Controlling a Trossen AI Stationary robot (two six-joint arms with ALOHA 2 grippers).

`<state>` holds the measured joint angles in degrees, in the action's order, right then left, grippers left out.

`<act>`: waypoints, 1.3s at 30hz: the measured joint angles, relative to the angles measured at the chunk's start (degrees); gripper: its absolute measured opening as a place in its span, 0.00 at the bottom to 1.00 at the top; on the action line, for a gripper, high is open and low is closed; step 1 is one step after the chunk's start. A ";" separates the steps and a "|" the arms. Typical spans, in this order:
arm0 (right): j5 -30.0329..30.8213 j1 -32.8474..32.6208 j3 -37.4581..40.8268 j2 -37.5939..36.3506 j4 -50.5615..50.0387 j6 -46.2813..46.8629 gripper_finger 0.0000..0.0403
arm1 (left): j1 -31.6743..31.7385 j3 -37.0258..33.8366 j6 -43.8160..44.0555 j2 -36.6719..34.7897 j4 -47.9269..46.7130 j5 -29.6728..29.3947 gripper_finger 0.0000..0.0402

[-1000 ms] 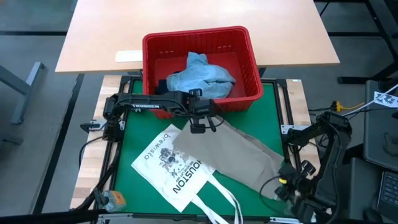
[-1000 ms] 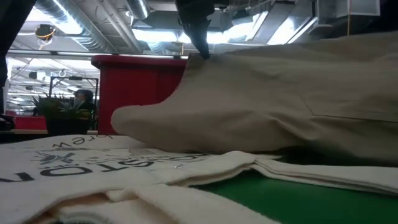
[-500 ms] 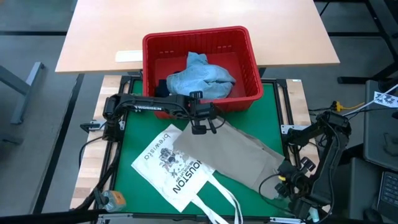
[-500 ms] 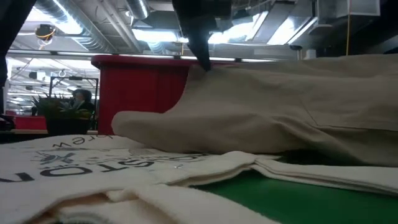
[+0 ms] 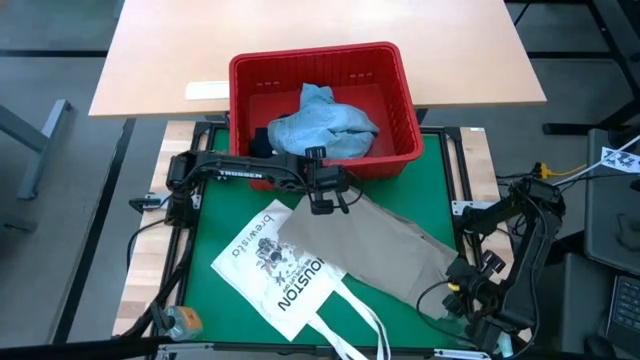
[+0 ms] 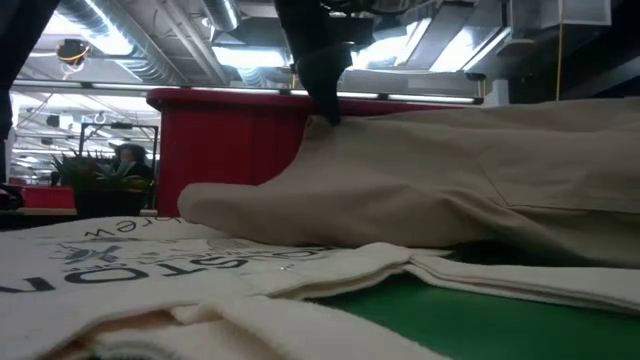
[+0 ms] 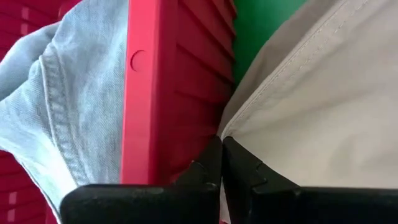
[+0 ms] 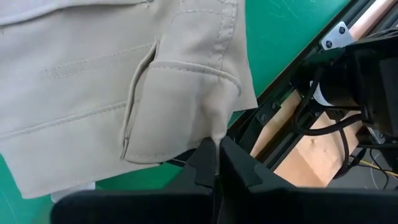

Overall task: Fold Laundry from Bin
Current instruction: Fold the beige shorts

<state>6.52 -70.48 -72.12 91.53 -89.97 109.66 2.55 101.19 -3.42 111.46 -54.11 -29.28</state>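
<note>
Left of the beige garment (image 5: 375, 245), the white tote bag (image 5: 275, 265) reads "HOUSTON" and "brewista". The left gripper (image 5: 322, 207), its arm lettered "TROSSEN", pinches the garment's upper corner beside the red bin (image 5: 400, 75) holding jeans (image 5: 325, 125). The garment runs diagonally down-right, where the right gripper (image 8: 217, 152) pinches its pocketed corner.

one red bin (image 5: 322, 60), two garments, beige (image 5: 385, 245) and denim (image 5: 325, 125), one tote bag (image 5: 275, 265)

bin (image 5: 400, 95) – glossy ribbed plastic | beige cloth (image 5: 385, 245) – matt twill | jeans (image 5: 325, 125) – denim
</note>
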 joint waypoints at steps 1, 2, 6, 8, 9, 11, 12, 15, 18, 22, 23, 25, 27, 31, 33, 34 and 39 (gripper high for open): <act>0.00 0.00 0.00 0.00 -0.01 -0.07 0.01 | 0.00 0.00 0.00 0.00 0.21 0.00 0.00; 0.04 0.00 0.00 0.00 -0.04 -0.11 0.01 | 0.02 0.00 0.00 0.00 0.40 -0.02 0.00; 0.39 0.00 0.00 0.00 -0.02 -1.27 0.01 | 0.14 0.00 -0.14 0.00 0.79 0.00 0.00; 0.44 0.00 0.00 0.00 -0.04 -3.44 0.01 | 0.20 0.00 -0.15 0.00 0.82 0.04 0.00; 0.48 0.00 0.00 0.00 -0.04 -5.11 0.01 | 0.30 0.00 -0.16 0.00 0.82 0.05 0.00; 0.54 0.00 0.00 0.00 -0.04 -9.55 0.01 | 0.49 0.00 -0.19 0.00 0.82 0.15 0.00; 0.55 0.00 0.00 0.00 -0.04 -11.82 0.01 | 0.66 0.00 -0.20 0.00 0.84 0.18 0.00; 0.68 0.00 0.00 0.00 -0.07 -18.05 0.01 | 1.13 0.00 -0.15 0.00 0.88 0.28 0.00; 0.85 -0.02 0.02 0.00 -0.09 -22.60 0.01 | 1.61 0.00 -0.15 0.00 0.92 0.28 0.00; 0.85 -0.02 0.02 0.00 -0.09 -26.33 0.01 | 2.33 0.00 -0.09 0.00 0.99 0.67 0.00; 0.85 -0.02 0.02 0.00 -0.10 -26.97 0.01 | 2.50 0.00 0.01 0.00 0.99 0.75 0.00; 0.82 -0.02 0.02 0.00 -0.09 -27.64 0.01 | 2.79 0.00 0.07 0.00 1.01 1.25 0.00; 0.78 -0.02 0.02 0.00 -0.07 -27.64 0.01 | 2.96 0.00 0.07 0.00 0.99 2.19 0.00; 0.55 -0.02 0.02 0.00 -0.07 -27.63 0.01 | 2.97 0.00 0.05 0.00 0.99 2.23 0.01; 0.51 -0.02 0.02 0.00 -0.06 -27.62 0.01 | 2.97 0.00 0.05 0.00 1.05 2.10 0.04; 0.43 -0.02 0.02 0.00 -0.04 -27.62 0.01 | 2.97 0.00 0.05 0.00 1.06 2.00 0.06; 0.35 -0.02 0.02 0.00 -0.02 -27.62 0.01 | 2.97 0.00 0.05 0.00 2.90 1.79 0.19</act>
<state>6.87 -70.50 -72.10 91.53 -90.00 82.04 5.52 101.19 -3.37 111.46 -51.22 -27.49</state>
